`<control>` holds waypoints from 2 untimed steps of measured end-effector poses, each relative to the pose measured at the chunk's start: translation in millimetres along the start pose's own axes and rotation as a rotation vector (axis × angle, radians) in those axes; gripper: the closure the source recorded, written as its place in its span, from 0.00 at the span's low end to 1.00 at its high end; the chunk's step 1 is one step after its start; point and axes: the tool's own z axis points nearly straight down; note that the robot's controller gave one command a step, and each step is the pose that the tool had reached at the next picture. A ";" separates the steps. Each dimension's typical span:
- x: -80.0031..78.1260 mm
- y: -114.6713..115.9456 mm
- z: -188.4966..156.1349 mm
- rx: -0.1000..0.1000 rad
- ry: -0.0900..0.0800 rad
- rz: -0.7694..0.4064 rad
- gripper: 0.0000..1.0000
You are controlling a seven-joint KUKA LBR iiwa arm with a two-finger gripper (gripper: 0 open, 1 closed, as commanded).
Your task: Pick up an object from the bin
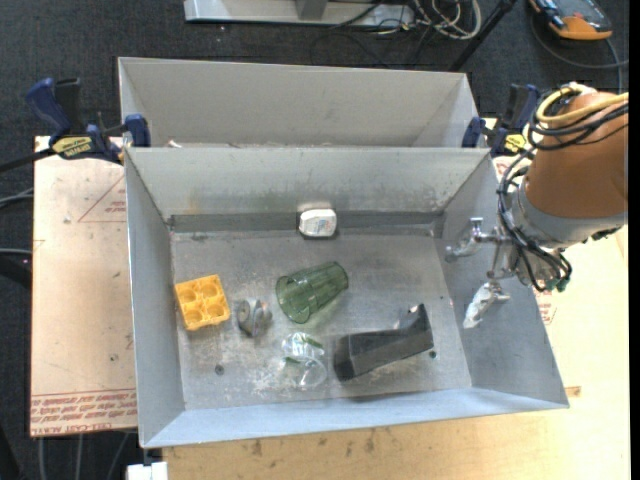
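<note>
My gripper [473,273] hangs over the bin's right sloping wall, open, with nothing between its two metal fingertips. Nearest to it, a black angular piece [383,351] lies on the floor at the front right, to the gripper's lower left. A green ribbed cup [312,290] lies on its side in the middle of the floor. A clear crumpled plastic piece [302,356] rests just left of the black piece.
A yellow block with holes [201,301] sits at the left of the floor, with a small grey metal thing [253,315] beside it. A small white object [317,222] rests against the back wall. The arm's orange cover rises above the bin's right rim.
</note>
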 end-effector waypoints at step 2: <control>20.7 55.1 98.9 0.009 0.014 -0.354 1.00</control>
